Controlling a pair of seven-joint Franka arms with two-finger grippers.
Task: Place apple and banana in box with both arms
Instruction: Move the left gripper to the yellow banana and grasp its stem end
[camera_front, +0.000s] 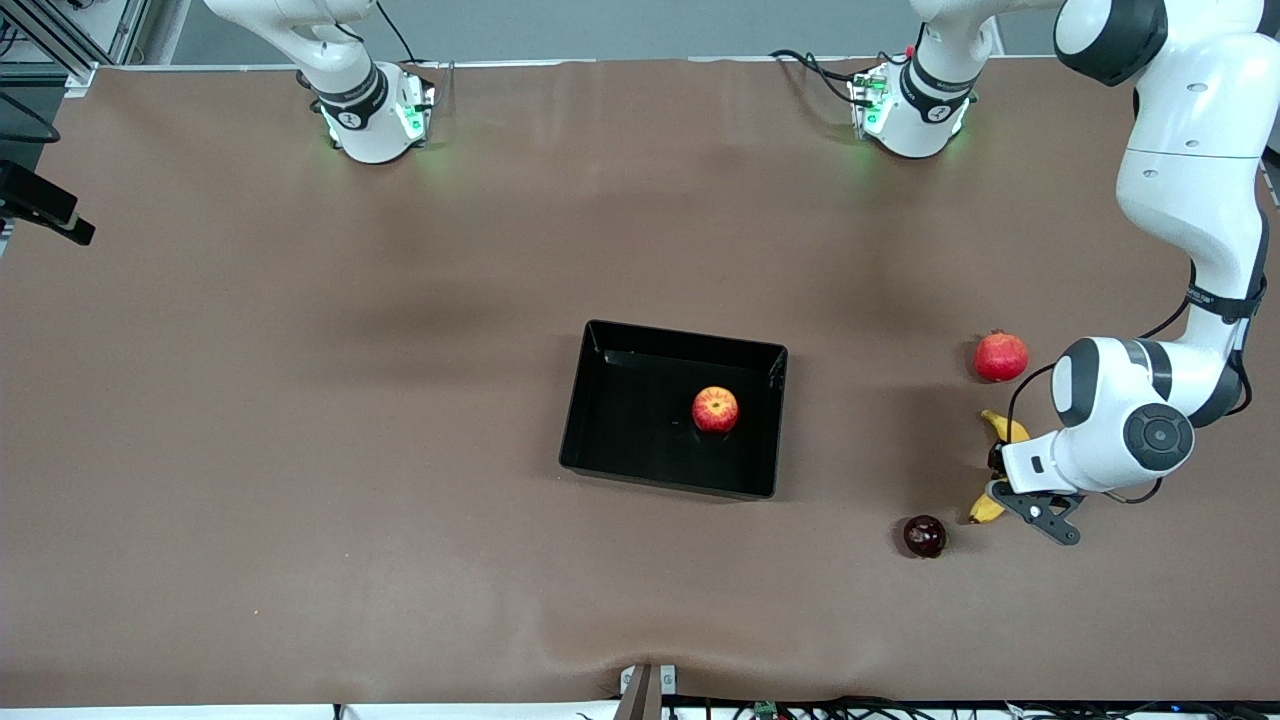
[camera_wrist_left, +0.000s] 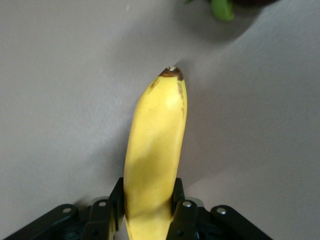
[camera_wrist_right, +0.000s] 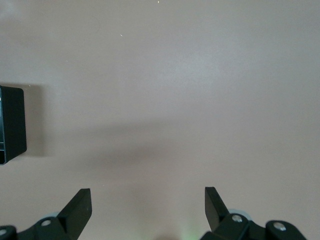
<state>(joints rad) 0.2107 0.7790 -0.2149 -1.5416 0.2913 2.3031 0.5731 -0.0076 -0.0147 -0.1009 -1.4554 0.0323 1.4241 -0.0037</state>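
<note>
Jaws of left gripper (camera_wrist_left: 150, 212) clench the banana (camera_wrist_left: 155, 150), seemingly mid-length; right gripper (camera_wrist_right: 148, 207) spread, waiting, partly seen from front.

Two glossy white jointed arms (camera_front: 1190, 200) with black joint bands, thin black cables and green-lit bases; black two-finger pincer (camera_wrist_left: 150, 212) fingers carry small silver screws.

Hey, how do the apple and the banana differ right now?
The apple is small, round and red with yellow streaks; the banana is long, curved and yellow. The apple sits free inside the black box; the banana lies on the table, toward the left arm's end, clamped by the left gripper. Both are fruits resting low.
</note>
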